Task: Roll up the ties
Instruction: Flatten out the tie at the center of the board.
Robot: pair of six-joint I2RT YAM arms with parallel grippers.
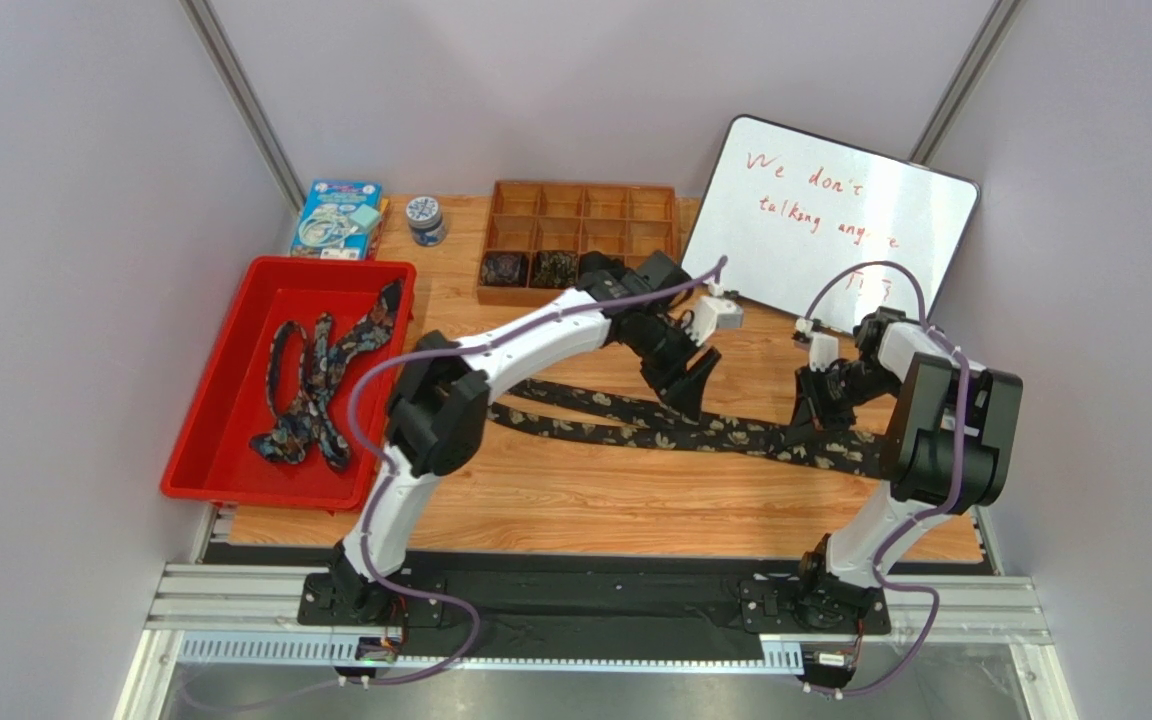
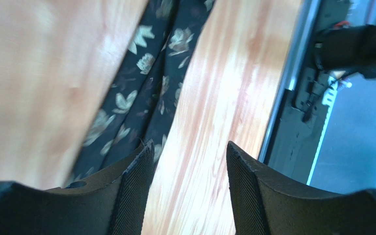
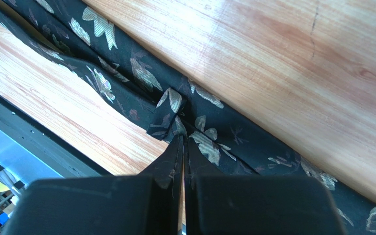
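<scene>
A long dark tie (image 1: 717,437) with pale floral speckles lies folded double across the wooden table, running left to right. My right gripper (image 3: 181,138) is shut on a pinched-up fold of the tie (image 3: 214,122) near its right end; it shows in the top view (image 1: 815,408). My left gripper (image 2: 190,147) is open and empty well above bare wood, with the tie (image 2: 146,83) beside its left finger; it hangs over the tie's middle in the top view (image 1: 683,383). Two more ties (image 1: 319,383) lie loose in the red tray (image 1: 214,390). Dark coils (image 1: 527,269) sit in the organizer's front compartments.
A wooden compartment organizer (image 1: 582,210) stands at the back centre. A whiteboard (image 1: 838,210) leans at the back right. A blue box (image 1: 336,219) and a small jar (image 1: 425,221) are at the back left. The table's front edge and metal rail (image 2: 283,98) are well away from the left gripper.
</scene>
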